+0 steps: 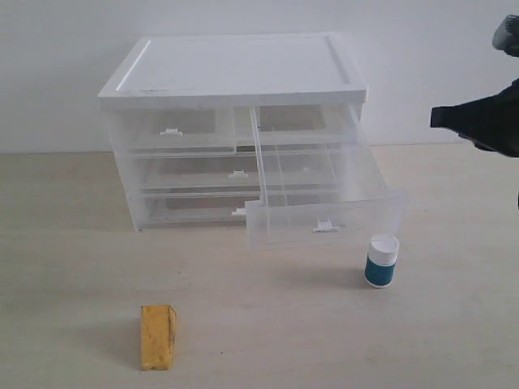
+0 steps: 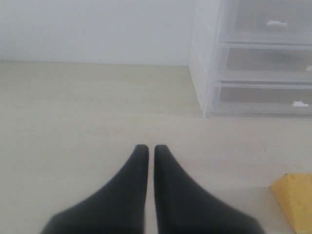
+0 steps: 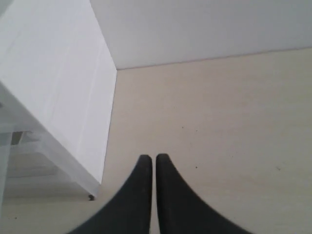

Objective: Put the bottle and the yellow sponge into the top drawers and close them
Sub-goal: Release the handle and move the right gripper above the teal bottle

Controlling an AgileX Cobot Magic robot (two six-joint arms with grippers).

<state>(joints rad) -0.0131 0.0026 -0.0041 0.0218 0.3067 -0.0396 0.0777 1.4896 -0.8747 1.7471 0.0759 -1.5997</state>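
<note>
Left pincer (image 2: 147,147): black fingers pressed together, nothing between them, hovering over bare table (image 1: 73,243). Right pincer (image 3: 154,157): also pressed together and empty, held high beside the drawer chest (image 1: 235,69). Sponge (image 1: 158,336): yellow-orange foam block, porous surface, standing on a narrow face on the table. It is near the left pincer, ahead of it and off to one side, not touching, and well apart from the right pincer, across the table past the open drawer. Bottle (image 1: 381,261): small and squat, teal body, white screw cap, thin white band at the base, upright on the table. It is lower than the right pincer and just beside the front corner of the right top drawer (image 1: 324,215), not touching it. That drawer is clear plastic with a white handle tab, pulled far out and sagging slightly. Left top drawer (image 1: 170,130): same make, pushed in under the white lid. Writing: a small dark mark near the lid's front edge is too small to read, and the bottle's body shows no legible print at this size. Views: only the exterior view shows the bottle and most of the open drawer. The left wrist view catches one corner of the sponge and the chest's stacked drawer fronts. The right wrist view shows a white face of the chest and bare table.
</note>
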